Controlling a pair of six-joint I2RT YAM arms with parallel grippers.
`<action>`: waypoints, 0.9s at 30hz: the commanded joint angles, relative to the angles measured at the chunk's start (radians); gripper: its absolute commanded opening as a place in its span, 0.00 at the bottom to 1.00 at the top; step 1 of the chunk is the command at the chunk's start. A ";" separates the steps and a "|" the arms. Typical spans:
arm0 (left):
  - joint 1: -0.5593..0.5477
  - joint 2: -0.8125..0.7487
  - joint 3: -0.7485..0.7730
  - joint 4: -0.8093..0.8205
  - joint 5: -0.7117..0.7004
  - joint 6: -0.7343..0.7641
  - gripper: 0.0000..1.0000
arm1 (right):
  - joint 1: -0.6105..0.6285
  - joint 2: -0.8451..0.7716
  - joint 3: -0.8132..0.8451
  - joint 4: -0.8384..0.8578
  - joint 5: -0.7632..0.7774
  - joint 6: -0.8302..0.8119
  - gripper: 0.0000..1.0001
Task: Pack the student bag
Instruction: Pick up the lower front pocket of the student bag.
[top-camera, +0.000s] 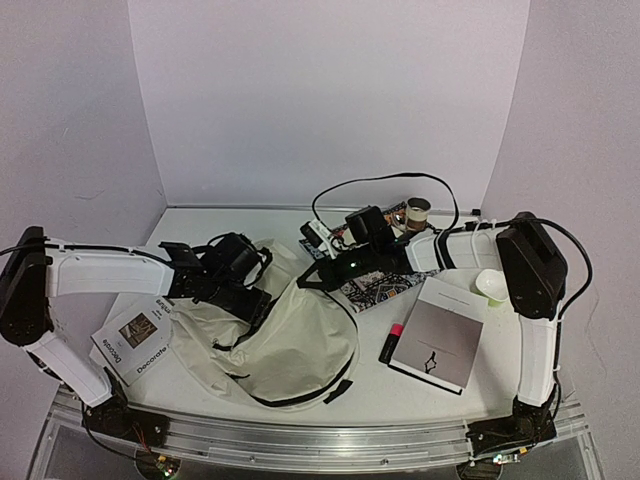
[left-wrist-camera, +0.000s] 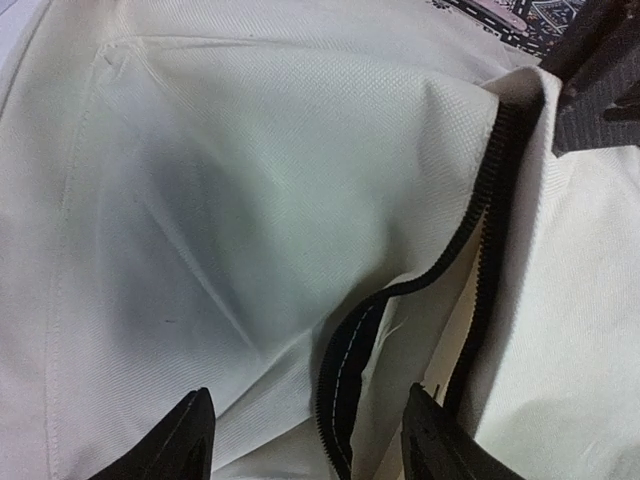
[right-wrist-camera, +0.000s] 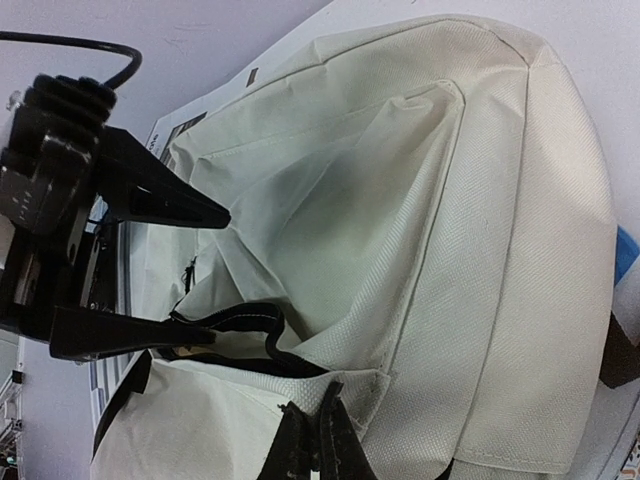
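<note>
The worktop carries the student bag as its biggest load. The cream backpack lies slumped left of centre between the two arms, its long axis slanting from far left to near right in the top view. Both arms reach in low and nearly level from their own sides, wrists converging over the bag's far side. To the right, well apart from the bag's mouth, lie a grey notebook and a pink marker, not yet packed. The left gripper hangs right over the bag and is the nearer one to the opening. Its jaws stand fairly wide, one finger on each side of the loose lip of the black zipper, clamping nothing. The right gripper is closed tight and seems to pinch the fabric rim at the zipper's upper end, holding it up. The zipper runs from that pinch toward the left gripper, so the coming move likely means closing on the lip and drawing the mouth apart.
</note>
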 joint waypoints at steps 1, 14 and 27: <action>-0.002 0.061 0.012 0.042 0.042 0.054 0.56 | 0.007 -0.033 0.031 0.035 -0.053 0.003 0.02; -0.002 0.204 0.019 0.053 0.045 0.063 0.36 | 0.007 -0.032 0.034 0.034 -0.059 0.003 0.02; -0.001 0.007 0.064 -0.063 -0.060 0.042 0.00 | 0.008 -0.012 0.031 0.027 0.000 0.012 0.02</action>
